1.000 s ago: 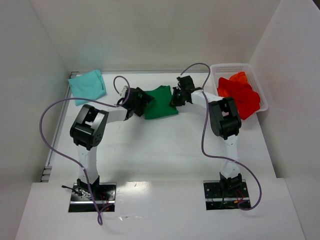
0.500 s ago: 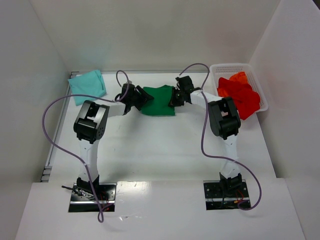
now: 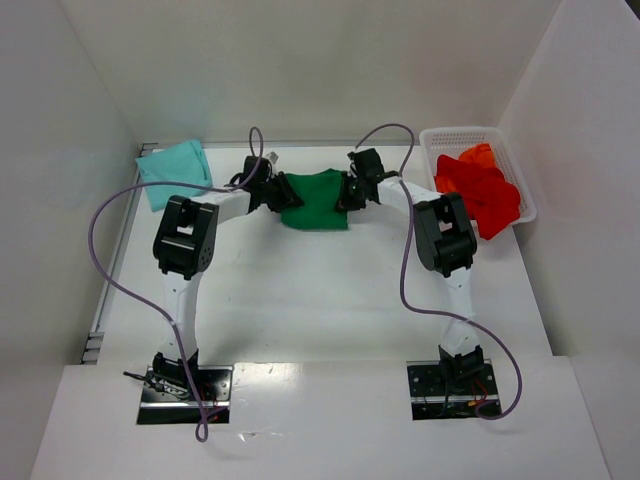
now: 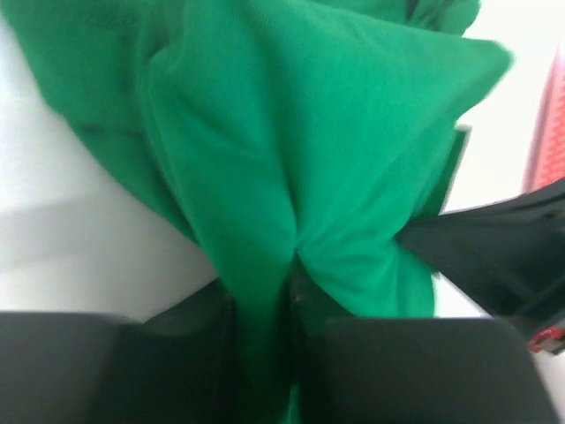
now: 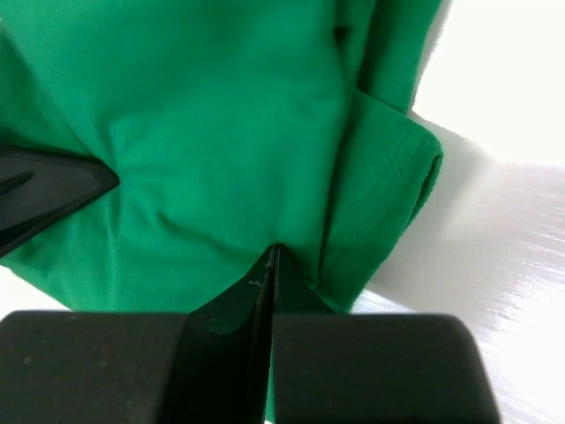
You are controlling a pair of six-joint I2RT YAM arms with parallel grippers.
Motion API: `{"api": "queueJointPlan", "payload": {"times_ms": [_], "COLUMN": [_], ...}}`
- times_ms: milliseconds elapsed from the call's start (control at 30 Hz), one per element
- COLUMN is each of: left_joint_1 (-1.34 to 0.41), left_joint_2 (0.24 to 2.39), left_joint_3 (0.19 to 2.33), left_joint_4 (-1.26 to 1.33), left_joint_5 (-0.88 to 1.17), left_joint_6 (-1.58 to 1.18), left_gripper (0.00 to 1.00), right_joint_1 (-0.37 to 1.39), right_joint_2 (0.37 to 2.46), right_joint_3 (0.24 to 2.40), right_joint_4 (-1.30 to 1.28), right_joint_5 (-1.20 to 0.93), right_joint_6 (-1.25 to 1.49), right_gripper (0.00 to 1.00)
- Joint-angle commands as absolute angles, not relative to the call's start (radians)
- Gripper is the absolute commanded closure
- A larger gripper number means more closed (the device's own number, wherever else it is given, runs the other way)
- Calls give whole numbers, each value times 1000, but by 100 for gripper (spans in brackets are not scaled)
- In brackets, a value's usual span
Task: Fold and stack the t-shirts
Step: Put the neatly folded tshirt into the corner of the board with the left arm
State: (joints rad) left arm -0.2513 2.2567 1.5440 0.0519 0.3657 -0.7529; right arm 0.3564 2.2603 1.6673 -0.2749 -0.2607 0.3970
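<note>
The left gripper (image 3: 275, 192) was pinched tight on the green shirt (image 3: 315, 205). In its own camera, a bunch of green cloth ran down into the thin gap between its two fingers. The right gripper (image 3: 347, 193) was pinched shut too. Its tips pressed on the shirt with nothing between them.

So only the left gripper held the shirt, and the right one pushed against it. The shirt lay spread between them, just in front of their fingers. It looked lumpy and partly folded, not flat. It was lying on the table (image 3: 330, 290).

The teal shirt (image 3: 176, 172) lay folded on the outer side of the left gripper, well apart from it. The red shirts (image 3: 478, 190) sat in a heap in the basket (image 3: 455, 133), on the outer side of the right gripper.

I think the step was picking up the folded green shirt to stack it. Only the left gripper had a hold, so the grab looked done. The next move would need only the left gripper to carry the shirt while the right one moved away, so the cloth would not slip or twist. The left gripper would have to carry the shirt to the teal one, lay it down and then let go. The green shirt was not yet stacked on the teal one. The red shirts were not yet folded.
</note>
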Motion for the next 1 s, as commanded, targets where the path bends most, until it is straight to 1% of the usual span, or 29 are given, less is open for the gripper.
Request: {"api": "queueJointPlan", "payload": {"times_ms": [0,33,67,100,133,167,200,267,300,400,433,633,767,967], "left_joint_1": [-241,-238,-238,-230,-221,-218,-210,-184,-173,-123,-109,5,46,100], "left_joint_2": [2312,2312,2312,2312,2304,2301,2294,2281,2273,2252,2249,2249,2280,2347], "left_joint_3": [1556,1568,1584,1603,1643,1675,1699,1767,1799,1863,1880,1996,2093,2270], "left_joint_4": [-118,-142,-164,-186,-231,-265,-288,-357,-377,-430,-433,-468,-498,-561], "left_joint_5": [357,337,319,303,279,232,198,148,115,43,32,8,-10,-12], "left_joint_6": [-649,-633,-620,-605,-589,-559,-533,-485,-464,-419,-407,-356,-313,-277], "left_gripper": [85,94,99,100,100,100,100,100,100,100,100,100,100,100], "right_joint_1": [377,377,377,377,377,377,377,377,377,371,368,357,357,357], "right_joint_2": [2321,2321,2321,2321,2314,2298,2280,2223,2189,2086,2048,1849,1718,1603], "right_joint_3": [1695,1695,1704,1716,1720,1726,1729,1729,1719,1691,1680,1583,1449,1282], "right_joint_4": [-339,-339,-345,-357,-360,-367,-370,-379,-370,-367,-367,-376,-364,-339], "right_joint_5": [-221,-221,-221,-214,-212,-212,-212,-212,-205,-193,-193,-186,-163,-150], "right_joint_6": [365,365,365,365,365,359,356,356,356,356,356,375,413,482], "right_gripper": [100,100,100,98,94,79,61,32,24,6,1,0,0,0]}}
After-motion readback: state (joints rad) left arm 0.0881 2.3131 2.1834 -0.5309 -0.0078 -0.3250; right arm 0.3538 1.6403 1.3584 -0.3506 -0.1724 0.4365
